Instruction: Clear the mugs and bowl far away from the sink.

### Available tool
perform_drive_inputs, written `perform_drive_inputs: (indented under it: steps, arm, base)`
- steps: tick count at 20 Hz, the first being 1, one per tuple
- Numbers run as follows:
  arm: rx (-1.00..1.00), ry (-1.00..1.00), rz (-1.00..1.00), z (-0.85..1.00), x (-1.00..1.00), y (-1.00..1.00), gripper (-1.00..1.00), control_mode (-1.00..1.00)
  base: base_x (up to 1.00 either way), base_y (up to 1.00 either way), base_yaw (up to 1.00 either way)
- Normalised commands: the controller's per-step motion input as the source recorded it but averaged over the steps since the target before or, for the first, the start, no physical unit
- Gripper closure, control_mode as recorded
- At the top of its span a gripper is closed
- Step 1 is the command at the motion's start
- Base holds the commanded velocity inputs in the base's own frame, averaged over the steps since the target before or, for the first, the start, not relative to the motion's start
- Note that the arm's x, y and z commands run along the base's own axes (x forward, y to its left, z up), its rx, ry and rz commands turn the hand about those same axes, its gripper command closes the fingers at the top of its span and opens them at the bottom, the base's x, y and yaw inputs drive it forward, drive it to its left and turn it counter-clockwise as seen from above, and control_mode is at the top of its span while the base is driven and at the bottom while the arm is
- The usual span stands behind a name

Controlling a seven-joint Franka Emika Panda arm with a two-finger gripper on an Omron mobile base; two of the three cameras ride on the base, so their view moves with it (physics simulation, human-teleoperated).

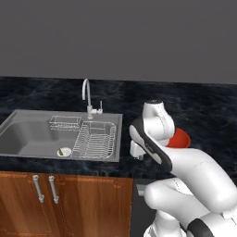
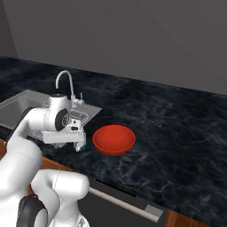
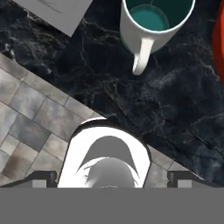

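The gripper [image 3: 112, 175] is held spread wide, gripping nothing. Just ahead of it a mug [image 3: 155, 26] stands upright on the counter [image 3: 175, 109], nothing inside; a red bowl [image 2: 114, 139] sits beside it, near the sink [image 1: 28, 134].

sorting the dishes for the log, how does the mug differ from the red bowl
The mug is white outside with a teal-green inside and has a handle; the bowl is plain glossy red with no handle. The mug is tall and narrow, the bowl wide and shallow. In the right base view the bowl sits in plain sight while the mug is mostly hidden behind the end effector. Both stand upright on the dark marbled counter, near the sink.
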Motion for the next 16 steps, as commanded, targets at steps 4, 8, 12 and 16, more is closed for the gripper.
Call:
perform_drive_inputs:
  steps: [4, 8, 12, 16]
  arm:
    - [0.0, -0.09, -0.02, -0.02, 0.01, -0.01, -1.0, -1.0]
    - [0.0, -0.01, -0.08, 0.0, 0.12, 0.0, -1.0, -1.0]
    - [0.0, 0.0, -0.1, -0.05, 0.14, 0.0, -1.0, -1.0]
    - [0.0, -0.06, -0.11, 0.0, 0.16, 0.0, -1.0, -1.0]
  base:
    - [0.0, 0.0, 0.0]
    - [0.0, 0.0, 0.0]
    - [0.0, 0.0, 0.0]
    - [0.0, 0.0, 0.0]
